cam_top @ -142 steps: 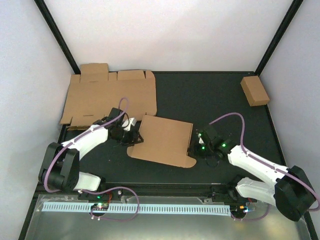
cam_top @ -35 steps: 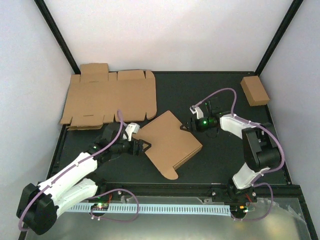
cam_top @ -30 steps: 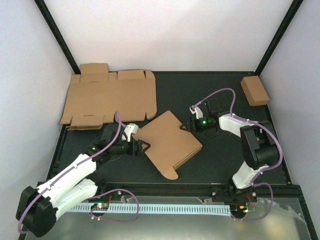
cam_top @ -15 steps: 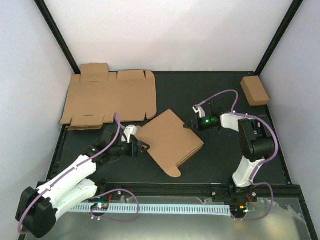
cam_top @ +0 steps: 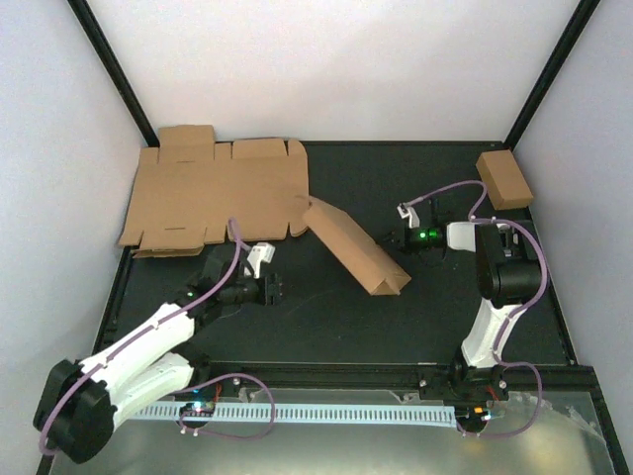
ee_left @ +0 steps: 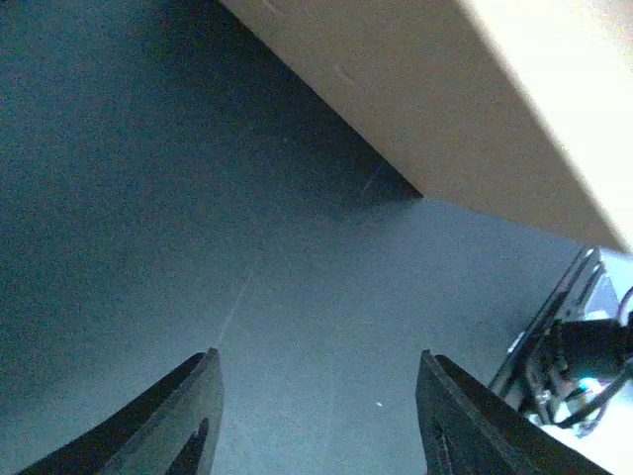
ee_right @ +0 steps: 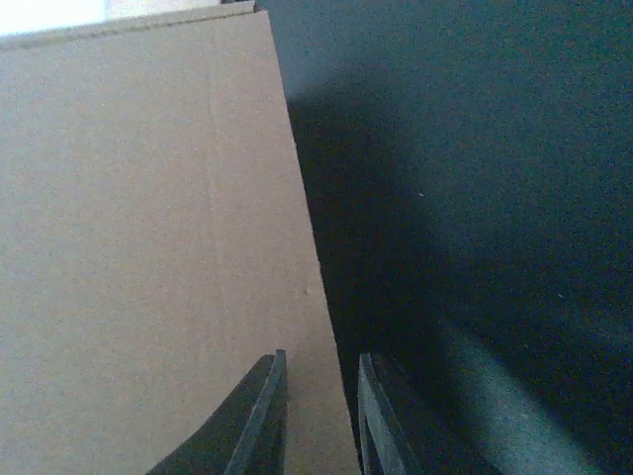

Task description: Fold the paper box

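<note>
The paper box (cam_top: 354, 245), a folded brown cardboard piece, stands tilted up on one long edge in the middle of the black table. My left gripper (cam_top: 278, 290) is open and empty, left of the box and apart from it. In the left wrist view (ee_left: 321, 396) the box (ee_left: 445, 99) fills the upper right, beyond the fingers. My right gripper (cam_top: 396, 240) is just right of the box. In the right wrist view (ee_right: 318, 366) its fingers are a narrow gap apart, and the box face (ee_right: 148, 247) and its edge lie beyond them, not between them.
A flat unfolded cardboard blank (cam_top: 218, 193) lies at the back left, partly over the table edge. A small closed brown box (cam_top: 504, 180) sits at the back right. Black frame posts stand at both back corners, with white walls around.
The box was lying flat between both grippers and has tipped up onto its edge. My left gripper has let go and drawn back. My right gripper has shifted toward the back of the table.
</note>
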